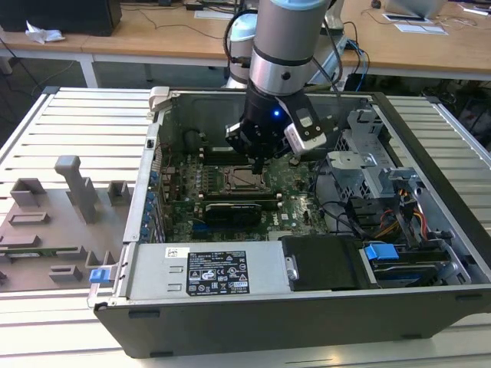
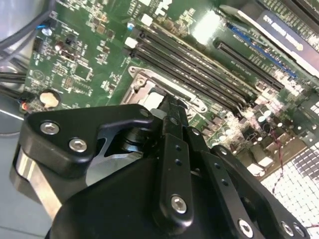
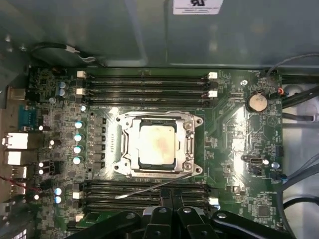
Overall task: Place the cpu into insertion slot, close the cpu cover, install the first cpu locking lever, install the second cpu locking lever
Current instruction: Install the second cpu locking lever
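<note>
The black end effector [image 1: 259, 165] on the silver-and-grey arm hangs inside the open dark grey computer case [image 1: 307, 307], which lies on its side on a slatted light grey tabletop [image 1: 77, 123], and its tip is just above the green motherboard [image 1: 295, 184] beside the socket. In the second wrist view the black fingers [image 2: 172, 124] are drawn together with no gap visible between them and nothing held, their tip close over the metal rim of the square insertion slot [image 2: 149, 87]. In the first wrist view the small flat square cpu with its silver-grey metal top [image 3: 157, 145] sits seated in the insertion slot [image 3: 197, 170], and the thin silvery metal cpu cover [image 3: 130, 134] lies flat around it, framing the chip through its open middle. A thin silver metal locking lever [image 3: 149, 188] angles away from the socket's edge across the long black memory slots [image 3: 144, 79], not tucked against the frame, and the end effector [image 3: 169, 211] is near that lever's side of the socket. A round silver coin battery [image 3: 257, 102] sits on the board well apart from the socket. On the exterior view's left, grey plastic fixture blocks [image 1: 73, 188] stand on the tabletop beside the case.
</note>
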You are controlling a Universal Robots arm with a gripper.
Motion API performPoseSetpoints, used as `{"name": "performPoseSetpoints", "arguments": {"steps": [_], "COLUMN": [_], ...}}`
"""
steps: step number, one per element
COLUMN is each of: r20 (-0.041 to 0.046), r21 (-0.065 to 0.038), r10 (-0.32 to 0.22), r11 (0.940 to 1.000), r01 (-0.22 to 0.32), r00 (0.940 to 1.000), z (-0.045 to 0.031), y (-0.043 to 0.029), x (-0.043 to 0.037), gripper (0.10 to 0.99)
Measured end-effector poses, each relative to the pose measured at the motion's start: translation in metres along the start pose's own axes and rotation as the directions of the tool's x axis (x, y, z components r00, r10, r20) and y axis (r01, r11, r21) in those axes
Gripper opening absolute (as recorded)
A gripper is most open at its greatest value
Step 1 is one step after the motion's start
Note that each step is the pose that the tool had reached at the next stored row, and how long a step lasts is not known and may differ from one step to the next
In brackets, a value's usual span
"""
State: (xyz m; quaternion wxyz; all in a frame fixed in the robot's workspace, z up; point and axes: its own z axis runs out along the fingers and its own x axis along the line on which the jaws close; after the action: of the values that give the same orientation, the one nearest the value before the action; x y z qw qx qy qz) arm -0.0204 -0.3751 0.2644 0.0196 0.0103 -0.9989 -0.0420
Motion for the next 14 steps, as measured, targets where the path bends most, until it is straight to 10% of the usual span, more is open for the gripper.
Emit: {"name": "performPoseSetpoints", "arguments": {"steps": [3, 9, 13, 14], "r20": [0.0005, 0.0009, 0.0023, 0.0024], "r21": [-0.025, -0.045, -0.108, -0.109], "r10": [-0.001, -0.002, -0.004, -0.004], "r11": [0.9997, 0.999, 0.9941, 0.994], "r01": [0.001, 0.002, 0.004, 0.004], "r00": [1.0, 1.0, 1.0, 1.0], "z": [0.0017, 0.008, 0.0099, 0.0126], "y": [-0.0058, -0.0181, -0.0193, -0.02], "x": [0.0078, 0.0154, 0.017, 0.017], "gripper": [0.106, 0.106, 0.106, 0.106]}}
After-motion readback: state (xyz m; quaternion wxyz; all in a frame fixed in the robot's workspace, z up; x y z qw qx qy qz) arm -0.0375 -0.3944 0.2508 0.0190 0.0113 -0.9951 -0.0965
